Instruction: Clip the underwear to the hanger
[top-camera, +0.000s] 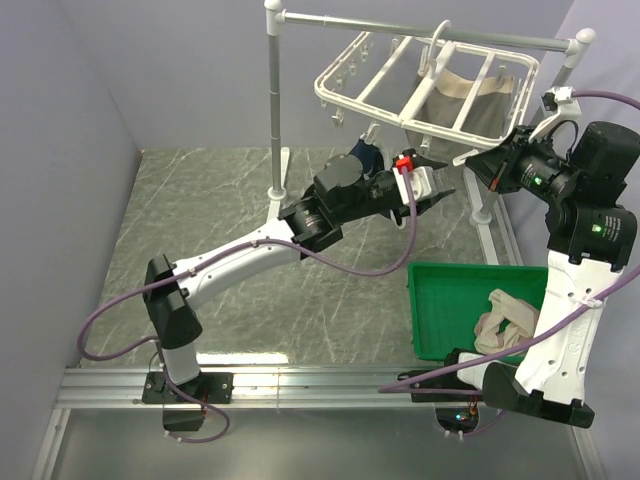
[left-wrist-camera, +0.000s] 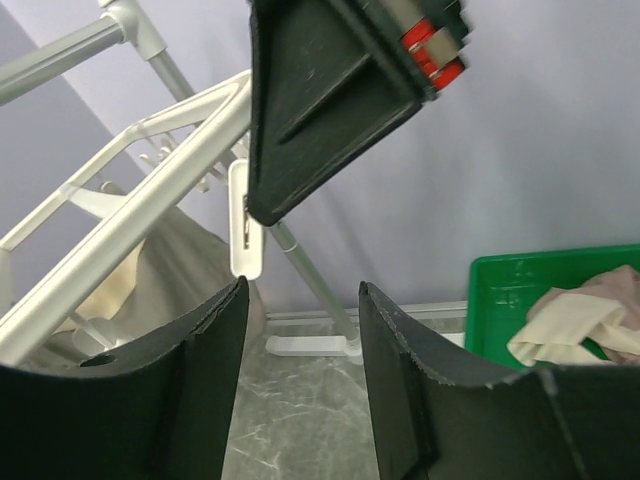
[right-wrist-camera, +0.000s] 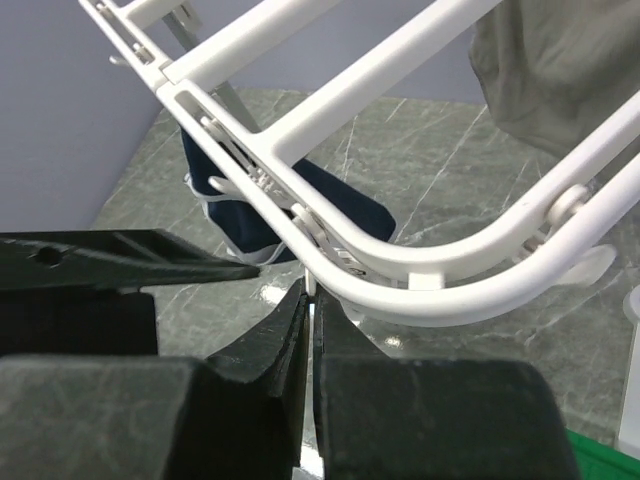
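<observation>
Holding my right end effector (right-wrist-camera: 308, 300) pressed together just under the hanger (right-wrist-camera: 420, 285) rim, probably to steady it. The underwear (right-wrist-camera: 340, 203) hangs just beyond. My left end effector (left-wrist-camera: 302, 295) sits below, spread and empty.

place: robot test cell in a lab | evidence: plain lilac panels (top-camera: 70, 150) closing in left of and beyond the left claw (top-camera: 440, 197) | marble-print tabletop (top-camera: 230, 230) beneath it | aluminium rail (top-camera: 300, 385) carrying both arm bases (top-camera: 185, 388), well behind it | purple cables (top-camera: 358, 270) looping near it
</observation>
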